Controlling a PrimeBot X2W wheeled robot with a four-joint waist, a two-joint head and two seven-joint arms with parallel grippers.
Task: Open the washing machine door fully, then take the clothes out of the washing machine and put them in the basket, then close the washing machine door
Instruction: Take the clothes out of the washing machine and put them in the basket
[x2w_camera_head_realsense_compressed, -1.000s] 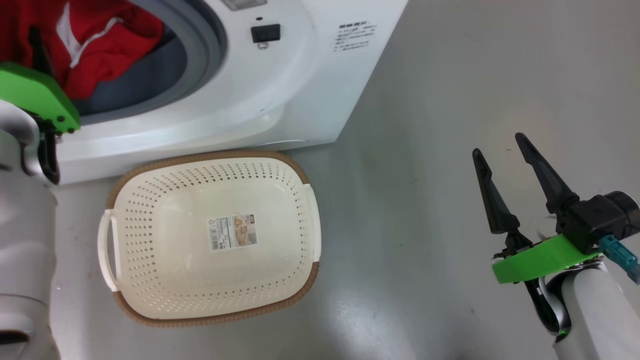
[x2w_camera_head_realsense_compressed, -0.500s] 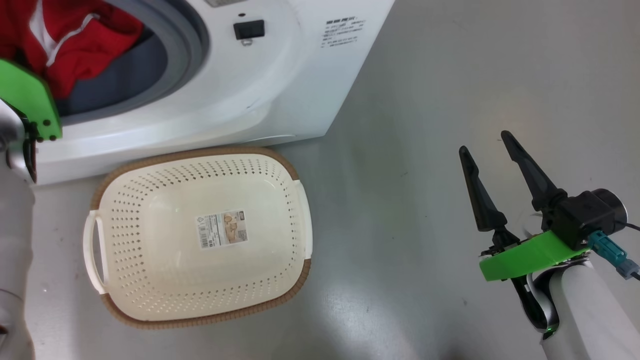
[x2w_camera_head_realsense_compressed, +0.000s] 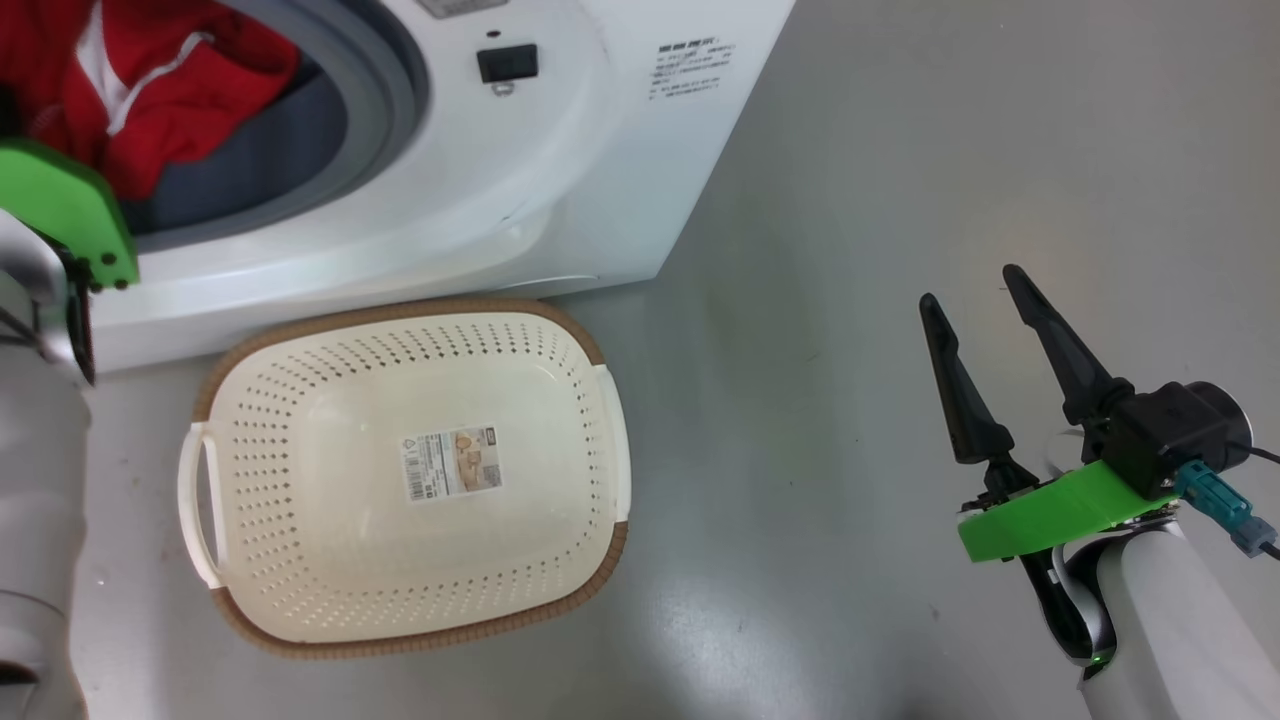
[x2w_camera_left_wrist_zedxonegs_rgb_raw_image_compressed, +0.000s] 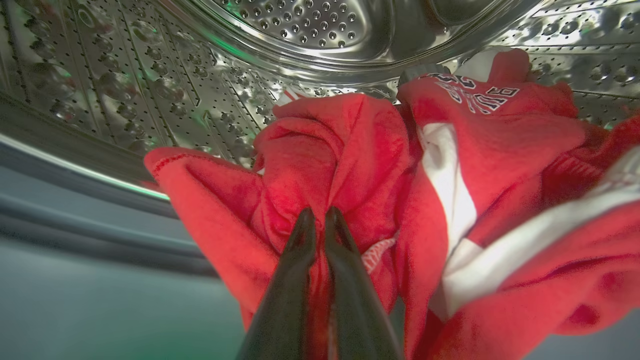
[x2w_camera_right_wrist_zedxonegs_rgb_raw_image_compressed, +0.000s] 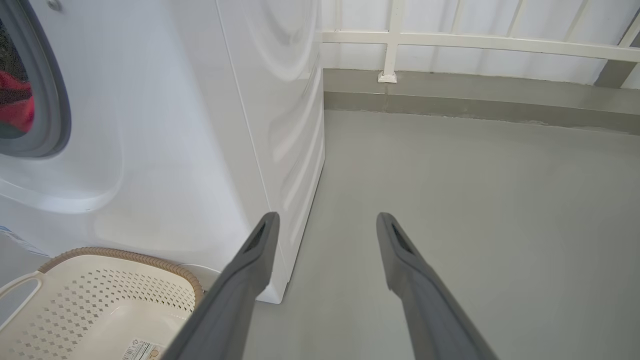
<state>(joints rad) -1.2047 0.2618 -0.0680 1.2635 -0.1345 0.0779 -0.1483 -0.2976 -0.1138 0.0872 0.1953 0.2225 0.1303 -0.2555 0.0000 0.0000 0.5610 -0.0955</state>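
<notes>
Red clothes (x2w_camera_left_wrist_zedxonegs_rgb_raw_image_compressed: 350, 165) with white stripes lie bunched inside the washing machine's (x2w_camera_head_realsense_compressed: 560, 160) steel drum (x2w_camera_left_wrist_zedxonegs_rgb_raw_image_compressed: 300, 30). My left gripper (x2w_camera_left_wrist_zedxonegs_rgb_raw_image_compressed: 319, 216) is inside the drum, shut on a fold of the red clothes. From the head camera the clothes (x2w_camera_head_realsense_compressed: 150, 90) show through the grey rubber ring, with my left wrist's green plate at the opening. The cream basket (x2w_camera_head_realsense_compressed: 300, 370) stands on the floor just in front of the machine, holding nothing but its paper label. My right gripper (x2w_camera_head_realsense_compressed: 975, 285) hovers open over bare floor at the right. The washing machine door is out of view.
Grey floor (x2w_camera_head_realsense_compressed: 850, 200) stretches to the right of the machine. In the right wrist view the machine's white side (x2w_camera_right_wrist_zedxonegs_rgb_raw_image_compressed: 270, 100) stands left of my fingers, the basket (x2w_camera_right_wrist_zedxonegs_rgb_raw_image_compressed: 115, 255) at lower left, and a white railing (x2w_camera_right_wrist_zedxonegs_rgb_raw_image_compressed: 450, 42) above a low grey kerb closes the far side.
My left gripper has shut on the red clothes inside the drum. The head camera shifted slightly; the basket and the right arm have kept their places.
</notes>
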